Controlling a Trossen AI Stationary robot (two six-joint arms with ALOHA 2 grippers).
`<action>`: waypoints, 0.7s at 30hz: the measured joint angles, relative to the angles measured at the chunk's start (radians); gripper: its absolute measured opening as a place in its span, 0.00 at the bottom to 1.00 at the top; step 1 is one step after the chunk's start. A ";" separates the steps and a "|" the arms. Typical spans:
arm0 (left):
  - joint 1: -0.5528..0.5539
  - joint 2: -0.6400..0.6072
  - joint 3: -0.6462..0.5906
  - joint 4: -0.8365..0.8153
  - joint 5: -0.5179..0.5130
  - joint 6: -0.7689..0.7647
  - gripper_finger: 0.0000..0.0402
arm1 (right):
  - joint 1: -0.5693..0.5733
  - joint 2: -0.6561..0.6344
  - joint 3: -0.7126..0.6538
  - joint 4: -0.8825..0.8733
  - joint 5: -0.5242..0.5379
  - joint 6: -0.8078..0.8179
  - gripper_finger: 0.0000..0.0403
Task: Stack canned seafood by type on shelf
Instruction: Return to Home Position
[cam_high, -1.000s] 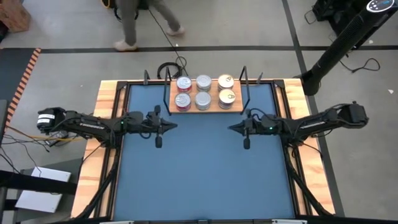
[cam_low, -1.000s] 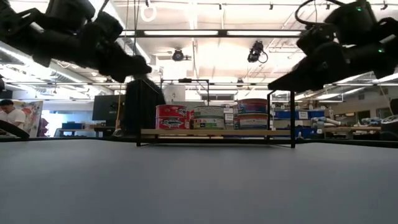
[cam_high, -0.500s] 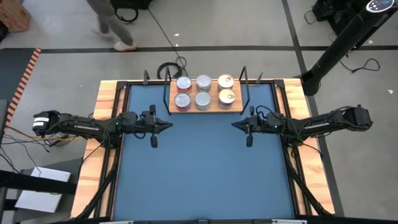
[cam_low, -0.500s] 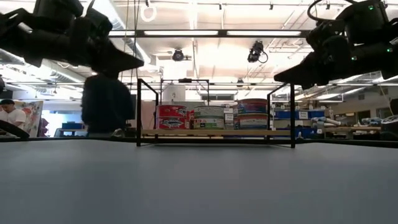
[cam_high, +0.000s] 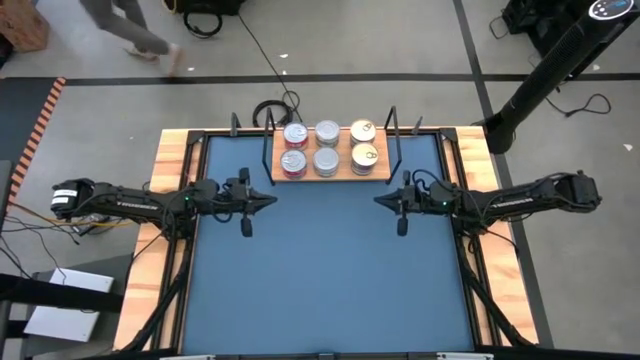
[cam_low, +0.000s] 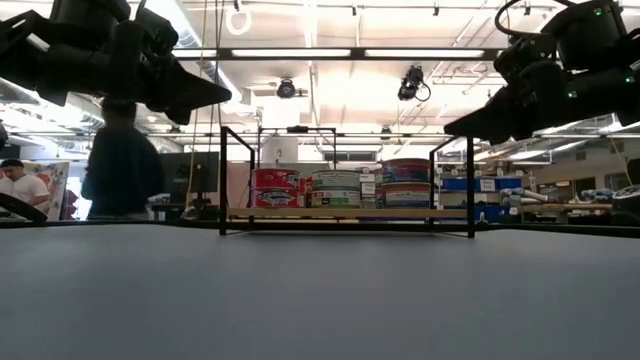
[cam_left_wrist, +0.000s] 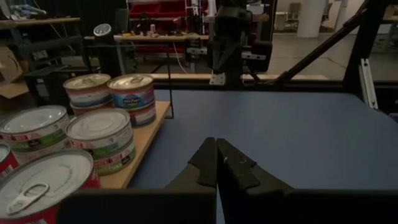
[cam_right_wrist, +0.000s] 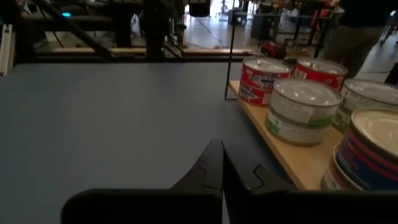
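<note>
The shelf (cam_high: 331, 172), a light wooden board with black wire uprights, stands at the far middle of the blue table. On it the canned seafood stands in stacks: red-sided tins (cam_high: 294, 160) on the left, silver green-labelled tins (cam_high: 326, 159) in the middle, gold-topped blue-labelled tins (cam_high: 365, 155) on the right. The low view shows them two high (cam_low: 335, 187). My left gripper (cam_high: 272, 201) hovers shut, near and left of the shelf. My right gripper (cam_high: 378, 200) hovers shut, near and right of it. Both point level toward the table's middle, with nothing between the fingers (cam_left_wrist: 216, 152) (cam_right_wrist: 221, 149).
The blue mat (cam_high: 325, 270) stretches bare from the shelf to the near edge, inside a wooden rim (cam_high: 150, 240). A black cable coil (cam_high: 268, 112) lies behind the shelf. A person (cam_high: 125, 30) walks on the floor beyond the far edge.
Both grippers have drawn back a little from the table's middle, the left toward the left edge and the right toward the right edge, staying shut. The tins and the shelf have not moved. The person behind the table has walked toward the left.
</note>
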 joint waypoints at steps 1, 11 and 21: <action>0.000 -0.005 0.000 -0.012 0.000 0.003 0.01 | 0.000 -0.006 0.000 -0.013 0.000 0.000 0.01; 0.000 -0.095 0.000 -0.110 -0.032 -0.001 0.01 | 0.000 -0.122 -0.081 -0.042 0.000 0.032 0.01; 0.000 -0.242 0.000 -0.242 -0.047 0.000 0.01 | 0.000 -0.303 -0.109 -0.159 -0.037 0.034 0.01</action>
